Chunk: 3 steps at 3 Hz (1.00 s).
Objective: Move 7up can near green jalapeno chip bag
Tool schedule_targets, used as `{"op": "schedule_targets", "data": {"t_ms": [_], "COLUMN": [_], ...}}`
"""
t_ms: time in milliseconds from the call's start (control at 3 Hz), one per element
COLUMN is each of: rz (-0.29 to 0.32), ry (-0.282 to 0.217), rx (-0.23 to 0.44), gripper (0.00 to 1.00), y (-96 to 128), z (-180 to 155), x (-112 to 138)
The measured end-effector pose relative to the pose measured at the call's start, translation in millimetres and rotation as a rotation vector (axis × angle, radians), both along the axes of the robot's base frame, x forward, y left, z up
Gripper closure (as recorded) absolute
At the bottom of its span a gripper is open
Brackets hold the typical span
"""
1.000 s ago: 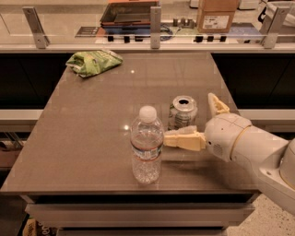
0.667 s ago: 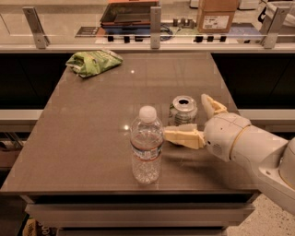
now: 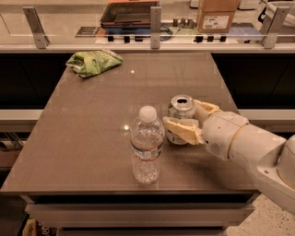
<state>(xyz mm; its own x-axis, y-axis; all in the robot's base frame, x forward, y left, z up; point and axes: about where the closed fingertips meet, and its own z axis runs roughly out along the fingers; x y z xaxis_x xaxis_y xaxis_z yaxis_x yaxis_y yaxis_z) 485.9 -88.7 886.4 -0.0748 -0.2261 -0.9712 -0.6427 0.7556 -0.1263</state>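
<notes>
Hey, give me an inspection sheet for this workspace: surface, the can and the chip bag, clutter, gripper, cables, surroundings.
Surface: brown table, glossy, with light reflections.
Job's things: 7up can upright, right of centre toward the front; green jalapeno chip bag crumpled at the far left corner, well apart from the can.
Clutter: water bottle upright, capped, left of and in front of the can.
Gripper: gripper at the can; arm reaching in from the right.
Cables: nothing seen on the table.
Surroundings: counter behind, with metal posts, a cardboard box and a dark tray.
</notes>
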Motion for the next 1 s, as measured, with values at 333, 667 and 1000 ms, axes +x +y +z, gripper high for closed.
{"op": "schedule_targets", "data": {"t_ms": [333, 667, 1000], "rz": [0.003, 0.007, 0.007], "ry": [-0.002, -0.005, -0.005], "rx": [-0.003, -0.007, -0.007], "gripper": [0.84, 1.00, 1.00], "y": [2.4, 4.8, 5.0], "z": [1.5, 3.0, 3.1], "x": [-0.3, -0.7, -0.7]}}
